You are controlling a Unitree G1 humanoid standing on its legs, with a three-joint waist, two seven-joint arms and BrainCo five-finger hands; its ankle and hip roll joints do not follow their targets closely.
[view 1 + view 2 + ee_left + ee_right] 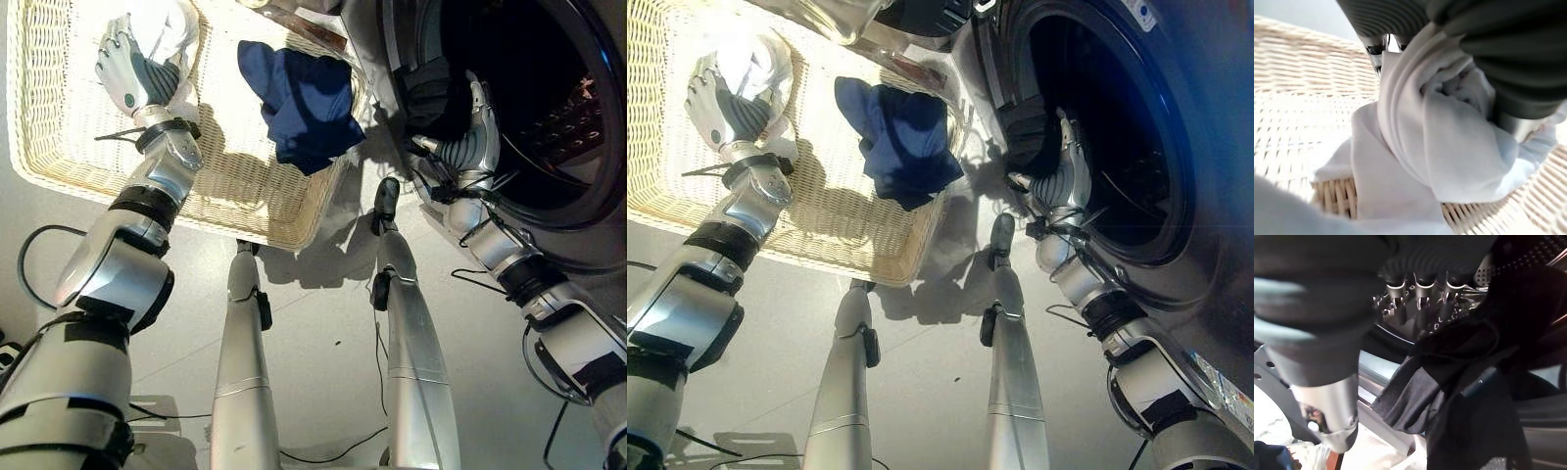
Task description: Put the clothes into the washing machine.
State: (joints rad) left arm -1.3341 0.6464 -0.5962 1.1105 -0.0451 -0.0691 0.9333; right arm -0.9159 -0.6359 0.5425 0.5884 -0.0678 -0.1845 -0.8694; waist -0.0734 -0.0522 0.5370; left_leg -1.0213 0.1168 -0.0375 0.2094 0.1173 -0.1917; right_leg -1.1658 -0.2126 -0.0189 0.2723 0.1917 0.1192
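Note:
My left hand (pixel 135 70) is down in the wicker basket (pixel 147 201), fingers curled round a bunched white garment (pixel 1449 147), which also shows as a white garment (pixel 168 22) past the hand. A dark blue garment (pixel 304 98) lies crumpled in the basket's right end. My right hand (pixel 468 137) is at the lip of the washing machine's open drum (pixel 534 108). It is open beside a black garment (pixel 1464 382) that hangs across the door opening, and the black garment (pixel 423 93) bunches on the rim.
The basket stands on the grey floor (pixel 323 333) just left of the washing machine. The machine's round door frame (pixel 1176 225) curves close round my right forearm.

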